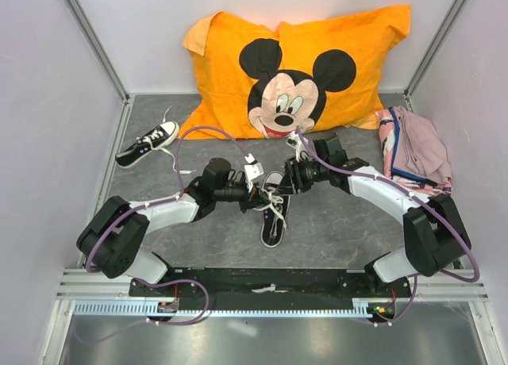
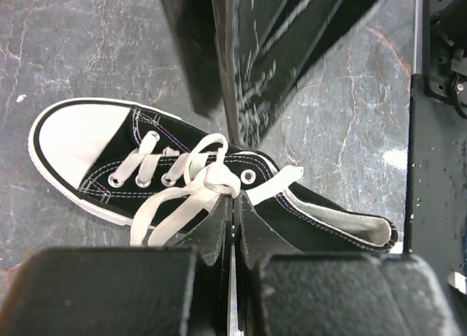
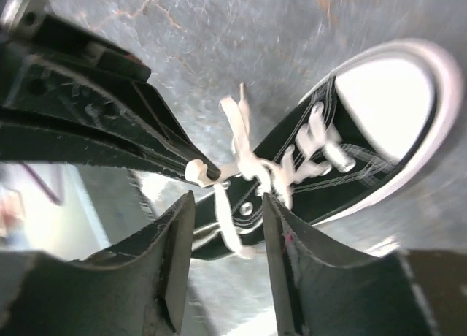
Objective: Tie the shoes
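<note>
- The black canvas low-top sneaker [image 1: 271,220] [image 2: 306,204] [image 3: 350,177], with a white rubber toe cap and sole, lies in the middle of the grey marbled tabletop [image 1: 341,222] between the two arms. Its heel opening faces the arm bases.
- Its long white laces [image 1: 275,197] [image 2: 211,179] [image 3: 248,161] run through the eyelets and bunch into a crossing over the tongue, with loose strands trailing off the side.
- The left gripper [image 1: 258,198] [image 2: 233,204] [image 3: 208,172] sits low over the shoe's throat, its jaws clenched together on a strand of the laces right at that crossing.
- The right gripper [image 1: 284,182] [image 3: 228,204] faces it from the other side. Its jaws are spread apart, with a lace strand hanging in the gap and neither finger pressing on it.
- The two grippers' fingertips are very close together above the laces.
- A second black sneaker [image 1: 147,144] of the same kind lies well apart, near the table's far left corner.
- An orange pillow printed with a cartoon mouse face [image 1: 230,55] leans against the back wall.
- A crumpled pink cloth [image 1: 417,147] lies at the right edge.
</note>
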Robot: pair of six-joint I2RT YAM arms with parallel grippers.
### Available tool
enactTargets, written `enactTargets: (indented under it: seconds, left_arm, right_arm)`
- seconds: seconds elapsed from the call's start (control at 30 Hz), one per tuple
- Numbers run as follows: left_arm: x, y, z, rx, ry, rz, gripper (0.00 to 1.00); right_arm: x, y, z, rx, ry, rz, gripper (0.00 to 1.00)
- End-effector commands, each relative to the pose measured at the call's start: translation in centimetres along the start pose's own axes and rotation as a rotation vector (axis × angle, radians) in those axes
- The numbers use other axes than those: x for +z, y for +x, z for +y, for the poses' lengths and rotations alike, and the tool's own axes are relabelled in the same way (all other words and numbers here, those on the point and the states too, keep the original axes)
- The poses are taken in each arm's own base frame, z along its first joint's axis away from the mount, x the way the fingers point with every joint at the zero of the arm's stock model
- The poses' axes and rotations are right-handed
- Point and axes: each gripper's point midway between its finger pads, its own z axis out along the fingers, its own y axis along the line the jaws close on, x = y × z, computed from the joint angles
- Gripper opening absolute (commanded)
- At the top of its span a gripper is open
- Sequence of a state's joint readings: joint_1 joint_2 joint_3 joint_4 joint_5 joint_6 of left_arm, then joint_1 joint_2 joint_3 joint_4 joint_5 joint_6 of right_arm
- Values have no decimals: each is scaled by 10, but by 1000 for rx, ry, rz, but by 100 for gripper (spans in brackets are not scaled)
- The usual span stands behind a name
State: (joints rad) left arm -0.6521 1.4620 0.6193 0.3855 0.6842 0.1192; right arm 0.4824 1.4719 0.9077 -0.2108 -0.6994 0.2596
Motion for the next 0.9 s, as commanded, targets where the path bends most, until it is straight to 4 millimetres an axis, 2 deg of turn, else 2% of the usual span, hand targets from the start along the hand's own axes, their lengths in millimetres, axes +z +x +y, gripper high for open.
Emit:
enactTargets:
  seconds: [0.0,0.17,0.33,0.87]
  left_arm:
    - [2,-17,0,119,38,-17,2]
    - [3,-17,-2,151,59,-9,3]
    - [3,-16,-3,171,68,-9,3]
    - [3,-15,-8,200,106,-16,3]
  right_arm:
    - [-18,-28,11,-448,-29,-36,51]
    - [-15,-30,15,-602,-105,-16,54]
    - [-7,-22,12,-699,-175,19,58]
    - [7,-10,26,-733,-300,40,56]
